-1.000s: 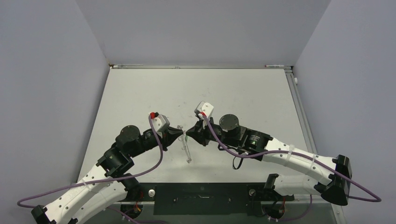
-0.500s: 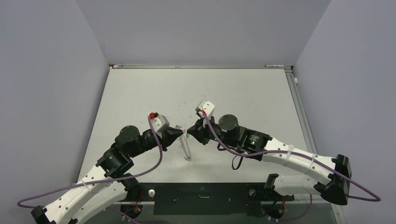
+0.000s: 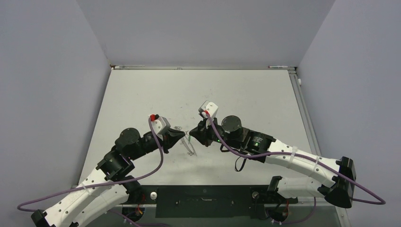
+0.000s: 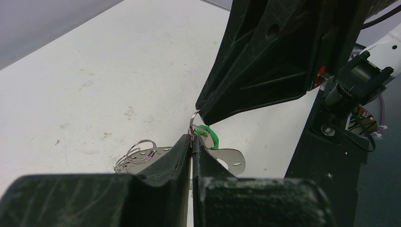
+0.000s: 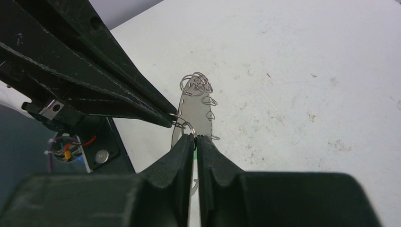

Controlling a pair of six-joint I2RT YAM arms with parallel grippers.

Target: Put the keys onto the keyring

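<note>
The left gripper and the right gripper stood tip to tip above the table, near its middle. Both had their jaws pressed together. Each seemed to pinch the same small wire loop on the rim of the keyring. The keyring hung tilted between the two grippers, with more wire loops bunched at its far end. I could not tell whether its low end touched the table. The green key was just beside the pinched loop, between the two tips and above the grey plate. I could not tell whether the key was threaded on the loop or only touched it.
</note>
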